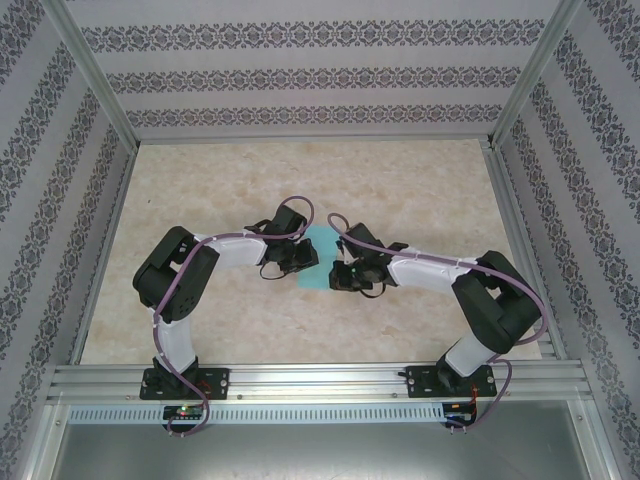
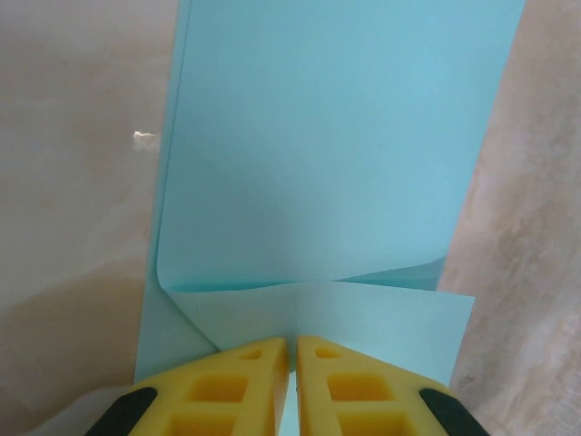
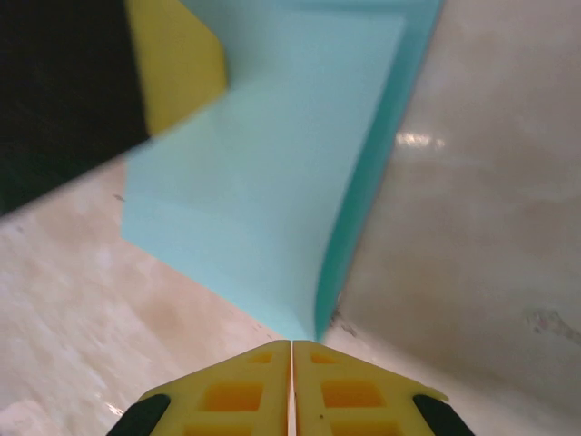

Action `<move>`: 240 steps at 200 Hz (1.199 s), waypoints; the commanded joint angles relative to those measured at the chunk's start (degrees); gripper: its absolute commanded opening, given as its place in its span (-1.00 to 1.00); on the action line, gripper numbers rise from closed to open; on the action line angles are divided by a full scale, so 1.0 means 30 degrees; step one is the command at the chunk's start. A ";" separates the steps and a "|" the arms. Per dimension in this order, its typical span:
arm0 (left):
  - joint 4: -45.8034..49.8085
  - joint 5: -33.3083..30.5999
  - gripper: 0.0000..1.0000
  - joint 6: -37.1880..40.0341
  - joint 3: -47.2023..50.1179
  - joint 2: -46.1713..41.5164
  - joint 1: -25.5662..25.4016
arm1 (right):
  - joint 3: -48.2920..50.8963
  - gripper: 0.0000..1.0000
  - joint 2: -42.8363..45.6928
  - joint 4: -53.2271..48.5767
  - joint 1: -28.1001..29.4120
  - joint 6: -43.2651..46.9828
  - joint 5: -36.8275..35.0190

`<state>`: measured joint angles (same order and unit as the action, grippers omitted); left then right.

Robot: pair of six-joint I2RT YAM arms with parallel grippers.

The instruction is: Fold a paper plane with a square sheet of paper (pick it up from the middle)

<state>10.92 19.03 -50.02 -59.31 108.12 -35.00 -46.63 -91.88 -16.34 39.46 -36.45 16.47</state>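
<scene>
The square sheet of paper (image 1: 322, 250) is turquoise and sits mid-table between both arms, partly folded over on itself; no paper plane shape is in view. In the left wrist view the sheet (image 2: 336, 163) stretches away with a flap curled back toward me. My left gripper (image 2: 292, 343) is slightly open at that flap's near edge, and stands at the sheet's left (image 1: 303, 258). In the right wrist view the paper (image 3: 254, 200) rises off the table from a corner pinched in my right gripper (image 3: 291, 345), which stands at the sheet's near right (image 1: 343, 272). The left gripper's yellow finger (image 3: 177, 64) shows beyond.
The marbled beige table (image 1: 400, 190) is walled by patterned panels on three sides. Aluminium posts stand at the back corners, and a metal rail (image 1: 320, 380) runs along the near edge where both arm bases are bolted.
</scene>
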 commanded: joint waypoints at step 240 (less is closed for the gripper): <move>-0.3999 0.2898 -0.70 0.0242 0.2567 -0.1664 -0.0914 | -0.0360 -0.81 -0.2744 -0.0199 -0.0246 -0.0451 -0.0558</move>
<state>1.08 26.13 -48.49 -52.90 105.71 -36.03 -49.12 -98.89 -14.31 39.22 -37.67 16.95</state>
